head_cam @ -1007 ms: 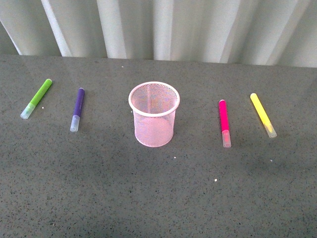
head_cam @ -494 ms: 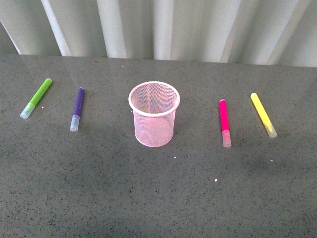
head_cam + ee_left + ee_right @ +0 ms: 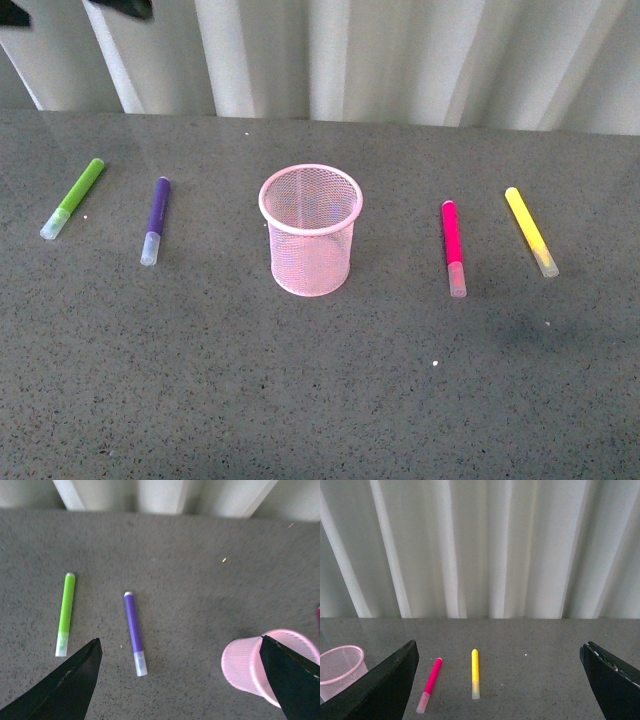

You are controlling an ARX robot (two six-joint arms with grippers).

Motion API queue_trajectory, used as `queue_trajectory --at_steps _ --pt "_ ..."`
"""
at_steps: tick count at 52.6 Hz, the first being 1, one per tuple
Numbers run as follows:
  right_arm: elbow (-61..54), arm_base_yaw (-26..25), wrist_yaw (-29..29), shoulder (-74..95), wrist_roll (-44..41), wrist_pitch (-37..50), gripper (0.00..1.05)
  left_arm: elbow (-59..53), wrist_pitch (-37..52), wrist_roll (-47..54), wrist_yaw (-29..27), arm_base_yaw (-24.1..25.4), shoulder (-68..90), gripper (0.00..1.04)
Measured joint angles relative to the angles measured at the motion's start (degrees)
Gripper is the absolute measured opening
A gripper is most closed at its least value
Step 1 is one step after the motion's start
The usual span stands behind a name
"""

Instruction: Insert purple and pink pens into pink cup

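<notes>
- The pink cup [image 3: 310, 262] stands upright at the centre of the front view on the grey speckled desk [image 3: 320, 400]. Its mouth is open upward and nothing is inside it.
- The purple pen [image 3: 156, 218] lies flat on the desk left of centre, well apart from the cup. Its clear cap points toward the lower edge of the frame.
- The pink pen [image 3: 453, 245] lies flat right of centre, also well apart from the cup, with its cap toward the lower edge.
- A lime-green marker [image 3: 73, 197] lies at the far left, beyond the purple pen. A yellow marker [image 3: 530, 230] lies at the far right, beyond the pink pen.
- A pale pleated curtain [image 3: 400, 60] fills the top of the frame behind the desk.
- The left hand [image 3: 180, 640] has its two dark fingers [image 3: 65, 690] spread wide apart and holds nothing. In its wrist view the purple pen lies between the fingers, the green marker lies to the left of them, and one finger partly covers the cup.
- The right hand [image 3: 500, 643] is also spread wide and empty. In its wrist view the pink pen and yellow marker lie on the desk between its fingers.
</notes>
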Motion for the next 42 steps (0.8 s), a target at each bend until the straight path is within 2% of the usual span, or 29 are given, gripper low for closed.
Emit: queue_trajectory --at_steps 14,42 --pt "0.0 0.0 0.0 0.0 0.0 0.02 0.98 8.24 -3.21 0.79 -1.51 0.81 20.61 0.98" --pt "0.0 0.0 0.0 0.0 0.0 0.02 0.98 23.12 -4.61 3.82 -3.58 1.9 36.72 0.98"
